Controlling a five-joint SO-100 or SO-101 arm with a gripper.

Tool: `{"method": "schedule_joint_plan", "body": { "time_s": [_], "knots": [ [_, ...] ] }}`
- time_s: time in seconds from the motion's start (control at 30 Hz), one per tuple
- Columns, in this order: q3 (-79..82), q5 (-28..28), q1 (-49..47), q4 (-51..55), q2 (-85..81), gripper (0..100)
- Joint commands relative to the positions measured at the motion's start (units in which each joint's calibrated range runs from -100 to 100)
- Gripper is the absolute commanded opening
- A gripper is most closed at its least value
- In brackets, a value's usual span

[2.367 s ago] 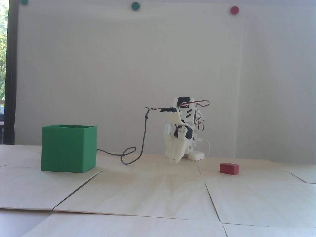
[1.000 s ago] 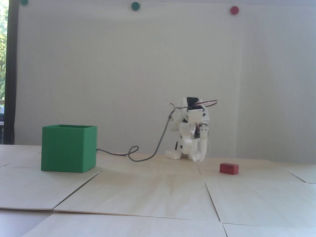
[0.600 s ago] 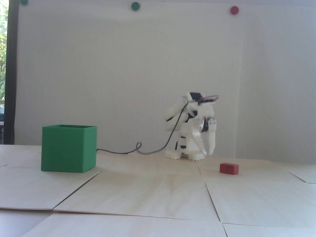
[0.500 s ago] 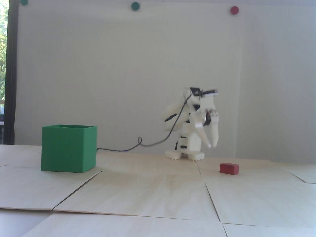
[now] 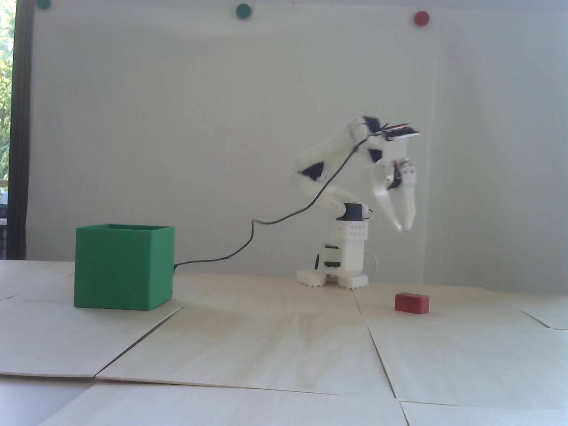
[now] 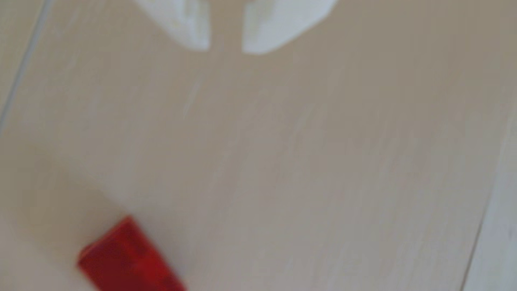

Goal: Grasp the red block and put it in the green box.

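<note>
The red block (image 5: 412,303) lies on the pale wooden table at the right, in front of the arm's base. In the wrist view it lies blurred at the bottom left (image 6: 128,257). The green box (image 5: 123,272) stands upright at the left, open side up, far from the block. My white gripper (image 5: 403,228) hangs in the air well above the block and points down. Its jaws stand a narrow gap apart with nothing between them. In the wrist view the gripper (image 6: 226,49) shows at the top edge over bare table.
The arm's white base (image 5: 344,266) stands at the back of the table. A black cable (image 5: 248,239) runs from the arm down to behind the green box. Seams run between the wooden table panels (image 5: 284,350). Round green and red dots sit high on the wall (image 5: 420,18).
</note>
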Motion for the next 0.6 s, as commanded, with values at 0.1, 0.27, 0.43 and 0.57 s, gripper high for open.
{"method": "schedule_joint_plan", "body": {
  "time_s": [0.1,0.27,0.43,0.57],
  "knots": [
    [-19.5,-4.2,-4.5,-1.5,22.8,3],
    [-23.5,-4.5,-4.5,-2.0,34.2,3],
    [-28.9,-4.5,-3.7,-1.5,43.9,13],
    [-29.7,-4.5,-0.4,-2.3,50.9,17]
  ]
}}
